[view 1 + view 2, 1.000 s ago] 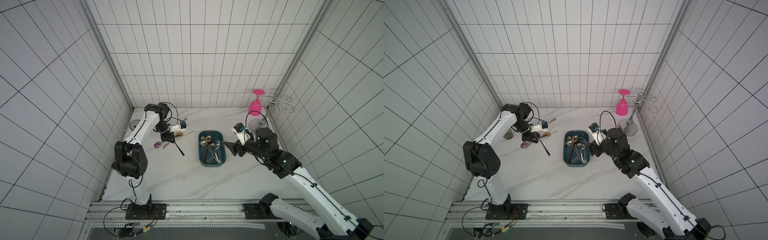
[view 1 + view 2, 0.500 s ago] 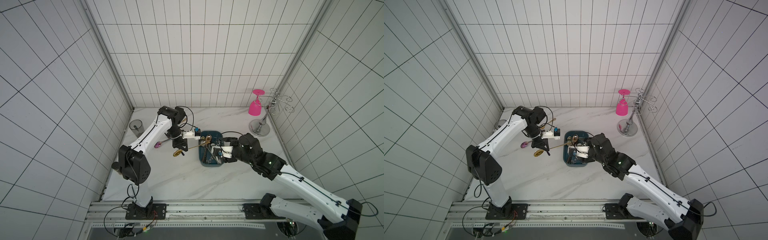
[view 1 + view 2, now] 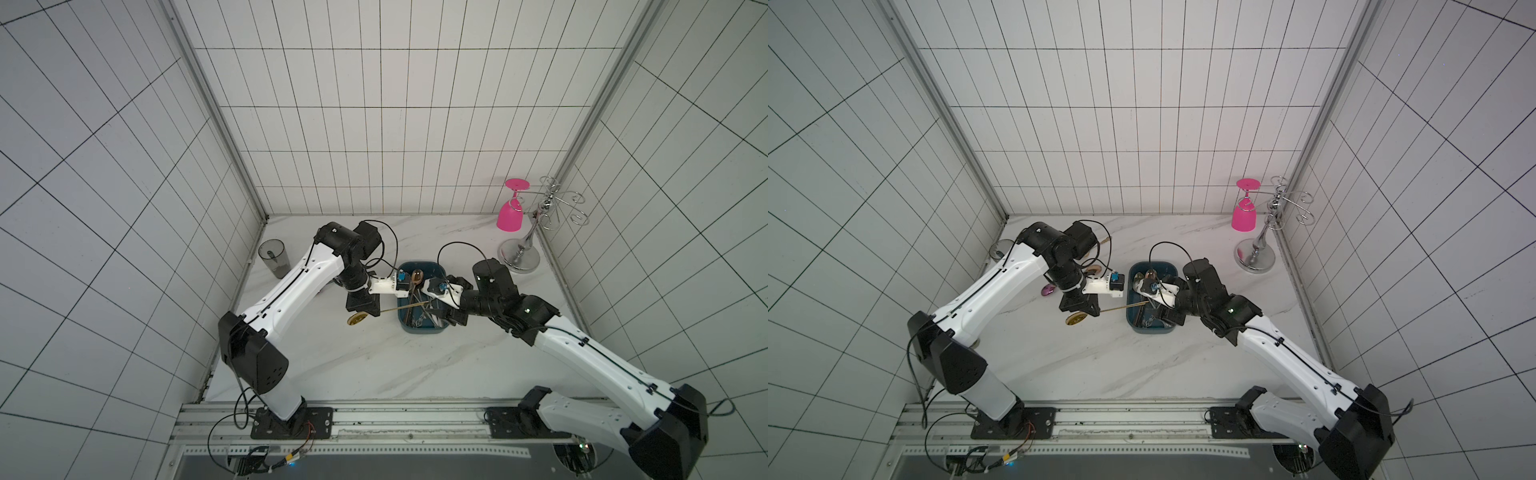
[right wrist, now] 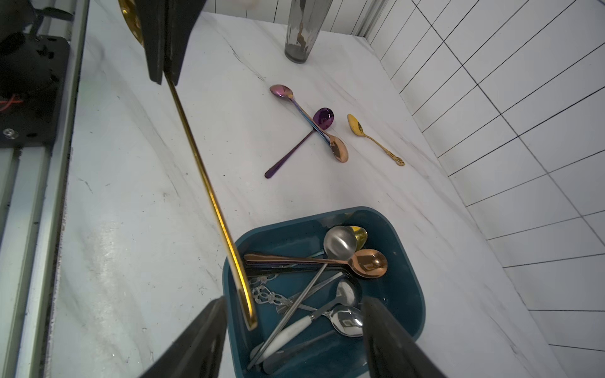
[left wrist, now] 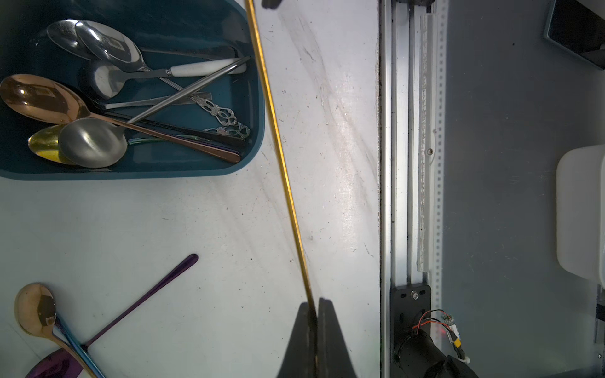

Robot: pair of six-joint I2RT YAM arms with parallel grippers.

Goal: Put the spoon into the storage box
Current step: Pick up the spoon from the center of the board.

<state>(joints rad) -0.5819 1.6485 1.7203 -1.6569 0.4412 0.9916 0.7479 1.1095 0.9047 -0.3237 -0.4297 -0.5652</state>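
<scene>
Left gripper (image 5: 316, 304) pressed together on the gold spoon (image 5: 281, 157), pinching its handle close to the bowl, above the table's (image 3: 374, 365) middle. The handle end reaches over the left rim of the storage box (image 3: 422, 331). Right gripper (image 4: 294, 306) is spread wide over the box, with the handle end between its fingers.

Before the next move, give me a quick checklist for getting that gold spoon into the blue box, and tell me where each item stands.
1. Left pincer shut on the gold spoon: ok.
2. Handle end above the box: ok.
3. Right pincer open, handle end between its fingers: ok.
4. Spoon's bowl inside the box: not ok, it hangs outside the rim.
5. Handle clear of the spoons lying in the box: cannot tell.
</scene>
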